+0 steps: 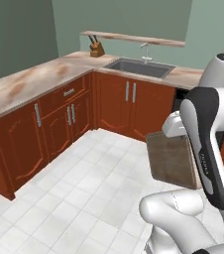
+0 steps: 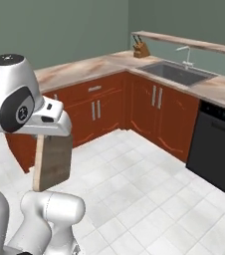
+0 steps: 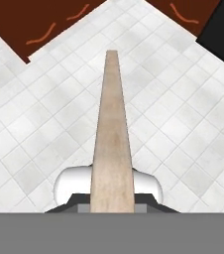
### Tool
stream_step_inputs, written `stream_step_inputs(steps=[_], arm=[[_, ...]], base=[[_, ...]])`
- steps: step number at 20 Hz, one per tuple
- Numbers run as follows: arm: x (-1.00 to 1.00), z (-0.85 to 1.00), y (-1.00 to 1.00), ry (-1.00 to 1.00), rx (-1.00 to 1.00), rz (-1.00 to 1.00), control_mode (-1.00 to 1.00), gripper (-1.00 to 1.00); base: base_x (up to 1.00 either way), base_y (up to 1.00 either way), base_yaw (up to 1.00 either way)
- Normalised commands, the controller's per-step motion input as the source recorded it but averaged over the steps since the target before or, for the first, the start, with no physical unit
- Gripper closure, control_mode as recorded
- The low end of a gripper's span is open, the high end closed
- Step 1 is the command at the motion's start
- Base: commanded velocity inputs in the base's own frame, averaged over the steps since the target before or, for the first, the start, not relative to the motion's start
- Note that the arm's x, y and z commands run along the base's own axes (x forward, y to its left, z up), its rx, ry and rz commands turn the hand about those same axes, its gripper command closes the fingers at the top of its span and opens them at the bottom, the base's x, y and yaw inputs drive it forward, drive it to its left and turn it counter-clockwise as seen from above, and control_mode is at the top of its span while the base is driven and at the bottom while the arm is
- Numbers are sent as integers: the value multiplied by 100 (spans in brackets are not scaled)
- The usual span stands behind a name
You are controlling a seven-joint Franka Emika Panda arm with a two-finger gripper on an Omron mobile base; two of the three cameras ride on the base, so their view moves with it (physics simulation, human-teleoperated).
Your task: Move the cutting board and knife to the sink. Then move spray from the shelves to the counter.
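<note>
Open floor (image 1: 94, 183); sink (image 1: 140, 68) unobstructed

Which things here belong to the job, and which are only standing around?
For the job:
- cutting board, hanging edge-down from the shut gripper
- sink
- shelves
- counter

Only standing around:
- knife block on the counter
- faucet
- dishwasher

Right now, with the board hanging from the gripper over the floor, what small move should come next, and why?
Probably carry the cutting board forward toward the sink. The gripper is shut on the board's top edge, and the board hangs upright above the white floor tiles, apart from the cabinets. The sink lies across the room in the far counter, so the board has to travel before any lowering.
</note>
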Motion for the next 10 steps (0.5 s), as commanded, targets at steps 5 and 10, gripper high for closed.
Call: stream_step_inputs(steps=[5,10], arm=[[0,0,0,0,0,0,100,100],[0,0,0,0,0,0,100,100]], base=[[100,25,-1],[100,13,-16]])
